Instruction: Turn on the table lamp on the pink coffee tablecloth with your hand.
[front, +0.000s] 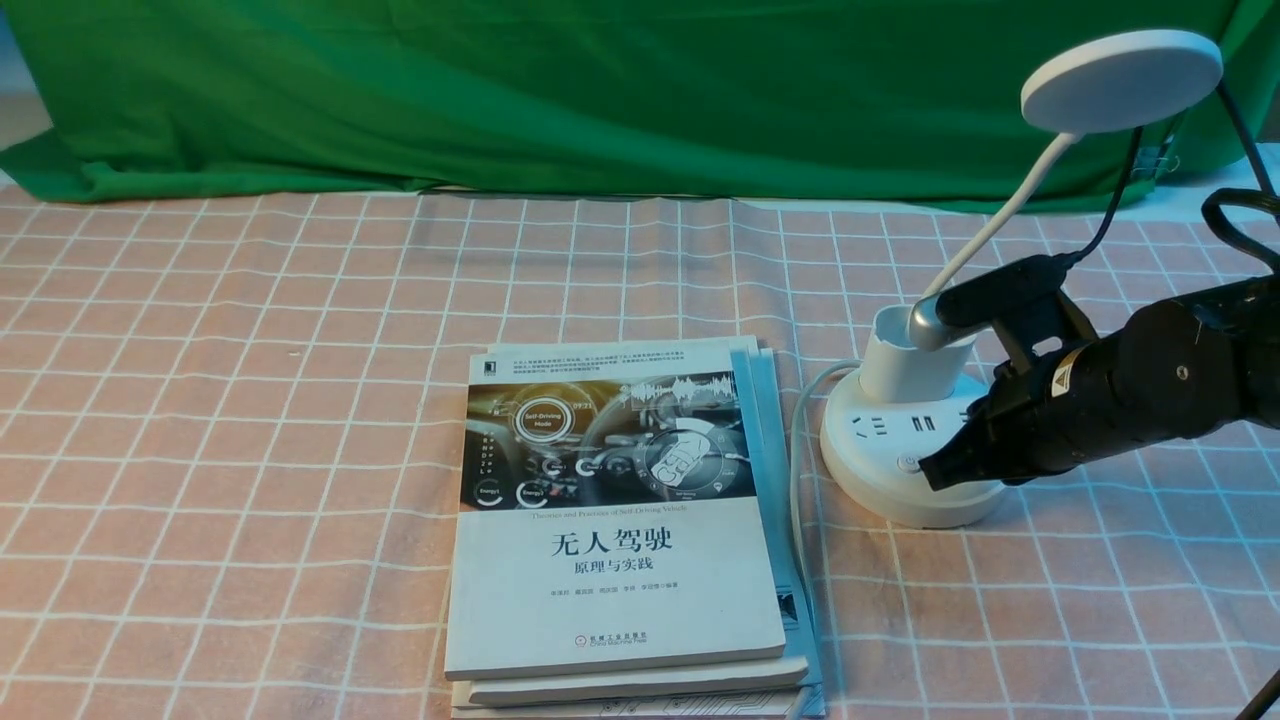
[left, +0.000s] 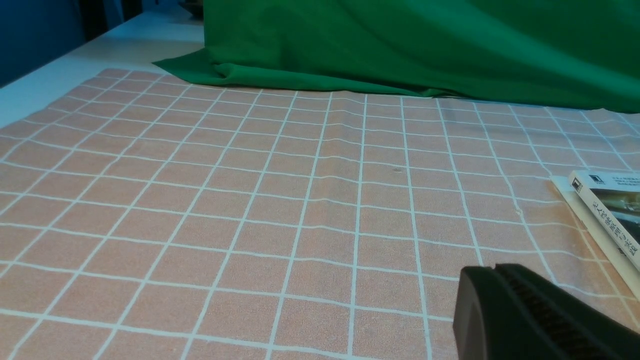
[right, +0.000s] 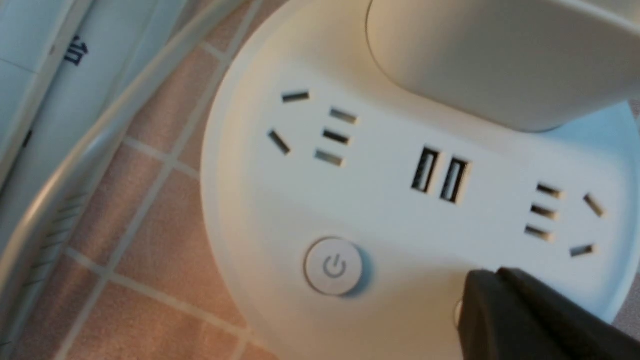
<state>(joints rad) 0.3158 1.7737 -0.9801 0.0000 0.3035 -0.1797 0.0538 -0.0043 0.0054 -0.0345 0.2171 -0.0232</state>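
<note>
The white table lamp (front: 912, 375) stands on the pink coffee tablecloth (front: 250, 400) at the right, with its disc head (front: 1120, 80) raised on the thin neck. My right gripper (front: 930, 472) is shut and empty. Its pointed tip rests on the front of the round base (front: 880, 495). In the right wrist view the tip (right: 492, 280) covers most of a second button, beside the round power button (right: 334, 266). The disc head shows no glow. My left gripper (left: 492, 272) is shut and empty, low over the cloth (left: 250, 200).
A stack of books (front: 620, 520) lies left of the lamp, and its edge shows in the left wrist view (left: 605, 210). The lamp's white cord (front: 800, 480) runs between books and base. A green cloth (front: 600, 90) hangs across the back.
</note>
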